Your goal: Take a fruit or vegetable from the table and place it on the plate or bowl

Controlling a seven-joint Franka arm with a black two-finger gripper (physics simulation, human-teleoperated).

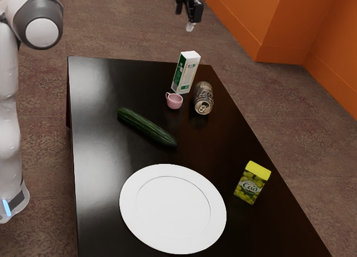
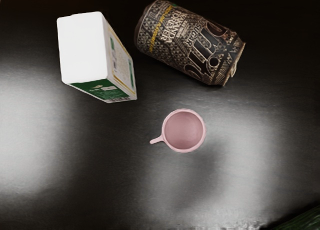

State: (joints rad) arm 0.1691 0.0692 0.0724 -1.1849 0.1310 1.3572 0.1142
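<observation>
A dark green cucumber lies slantwise on the black table, toward the middle. A sliver of the cucumber shows at the corner of the wrist view. The white round plate sits at the table's near end with nothing on it. My gripper hangs high above the table's far edge, open, holding nothing, well away from the cucumber and roughly over the small pink cup.
At the far end stand a white and green carton, the pink cup and a patterned can lying on its side. A yellow-lidded green box stands to the exterior view's right of the plate. Orange walls rise beyond.
</observation>
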